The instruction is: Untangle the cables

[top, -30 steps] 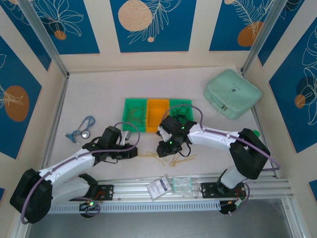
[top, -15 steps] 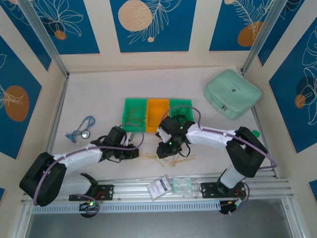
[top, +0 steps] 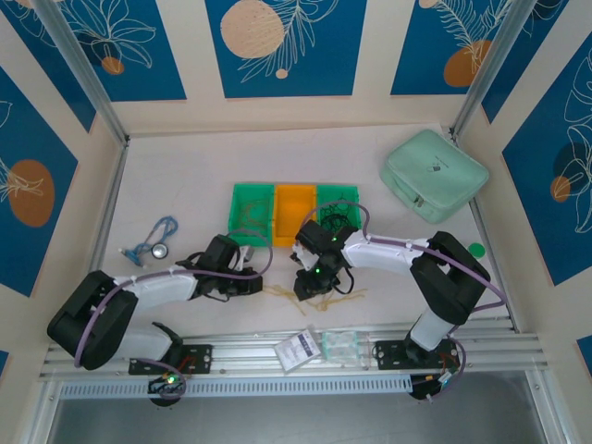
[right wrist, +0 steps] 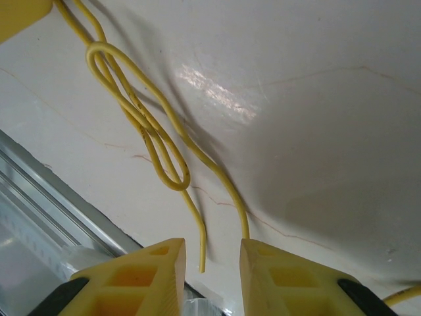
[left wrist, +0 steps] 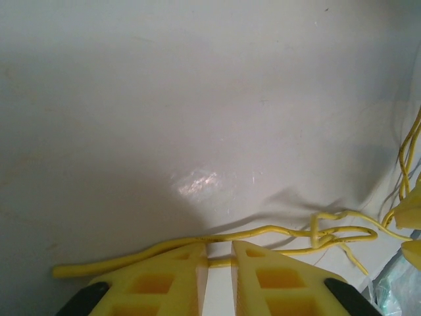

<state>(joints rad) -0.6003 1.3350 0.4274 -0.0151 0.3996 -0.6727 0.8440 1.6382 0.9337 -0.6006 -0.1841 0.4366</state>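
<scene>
Left claw narrowly parted over yellow cable (right claw wider).

cable part-hidden behind left pincer, right end cropped

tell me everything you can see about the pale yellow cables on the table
The pale yellow cables are thin, flexible, plastic-looking wires lying loosely tangled on the white table near its front edge, between the two arms. One strand lies almost flat, kinked and knotted with others toward one end, and passes the tips of the left pincer; whether it is clamped is unclear. Another folds into a long twisted loop, its cut end loose between the open fingers of the right pincer.
</scene>
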